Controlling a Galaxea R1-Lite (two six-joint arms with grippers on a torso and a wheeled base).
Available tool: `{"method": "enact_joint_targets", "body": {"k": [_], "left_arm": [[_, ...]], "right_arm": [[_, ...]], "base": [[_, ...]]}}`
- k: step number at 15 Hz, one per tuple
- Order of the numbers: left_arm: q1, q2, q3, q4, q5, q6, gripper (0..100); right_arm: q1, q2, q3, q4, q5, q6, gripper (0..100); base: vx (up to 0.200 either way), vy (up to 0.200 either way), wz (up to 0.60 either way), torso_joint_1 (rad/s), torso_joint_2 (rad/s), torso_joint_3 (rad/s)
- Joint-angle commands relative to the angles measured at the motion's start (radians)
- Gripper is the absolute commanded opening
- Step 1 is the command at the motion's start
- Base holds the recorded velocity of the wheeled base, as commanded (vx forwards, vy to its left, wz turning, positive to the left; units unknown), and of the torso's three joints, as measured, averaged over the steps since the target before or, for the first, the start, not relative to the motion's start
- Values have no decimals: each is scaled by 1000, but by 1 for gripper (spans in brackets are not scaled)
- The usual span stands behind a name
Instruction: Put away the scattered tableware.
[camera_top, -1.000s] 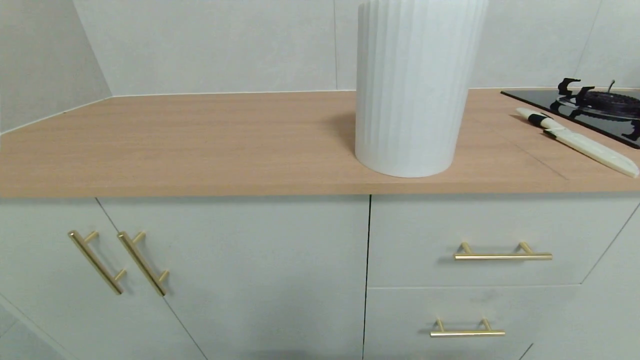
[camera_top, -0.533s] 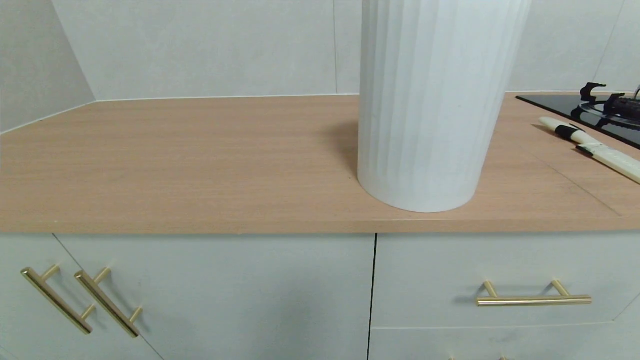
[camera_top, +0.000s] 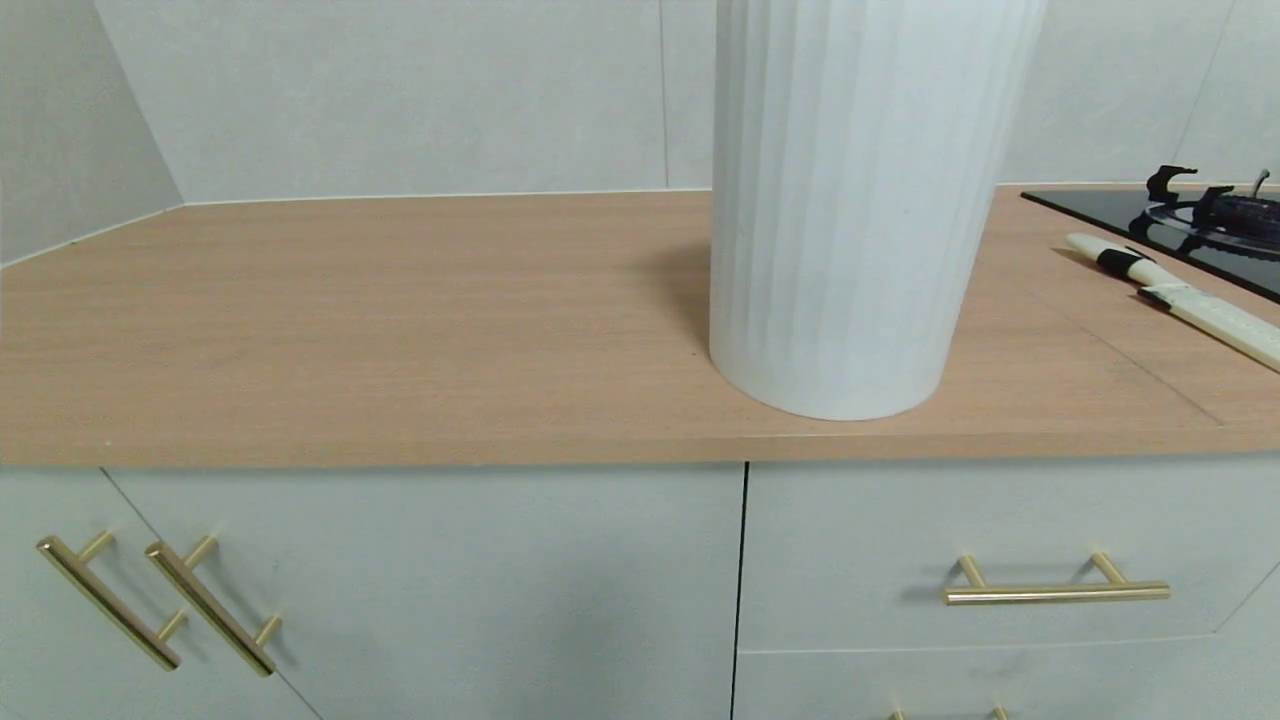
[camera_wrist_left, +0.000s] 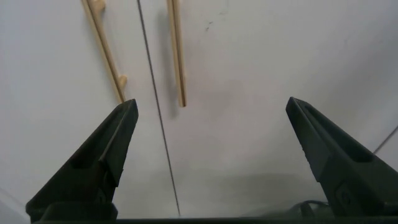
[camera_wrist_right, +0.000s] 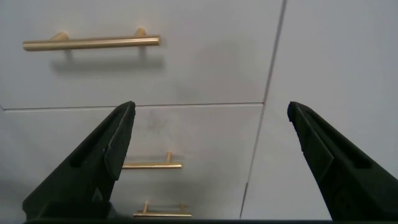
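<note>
left gripper (camera_wrist_left: 210, 106) hanging spread, gripping nothing, facing cabinet door handles (camera_wrist_left: 177, 56). right gripper (camera_wrist_right: 210, 107) gaping wide too, facing drawer handle (camera_wrist_right: 92, 42). head view: knife (camera_top: 1178, 298) lying on counter (camera_top: 350, 320), 3 o'clock of ribbed white container (camera_top: 850, 200), beside stove (camera_top: 1215, 212). likely best: raising right arm, pinching across knife's width.

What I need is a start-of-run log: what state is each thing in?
White ribbed container: upright on the countertop.
Knife: lying flat on the countertop.
Cupboard doors: shut.
Top drawer: shut.
Left hand: open, empty.
Right hand: open, empty.
</note>
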Motion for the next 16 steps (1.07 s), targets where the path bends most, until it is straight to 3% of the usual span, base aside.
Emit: {"method": "enact_joint_targets", "body": {"k": [1,5,14,16], "left_arm": [[0,0,0,-1,0,0,100],[0,0,0,-1,0,0,100],[0,0,0,-1,0,1,100],[0,2,0,-1,0,0,100]], "right_arm": [[1,2,0,0,0,0,100],[1,2,0,0,0,0,100],[1,2,0,0,0,0,100],[1,2,0,0,0,0,100]], "base": [[0,0,0,0,0,0],[0,0,0,0,0,0],[0,-200,0,1,1,1],[0,0,0,0,0,0]]}}
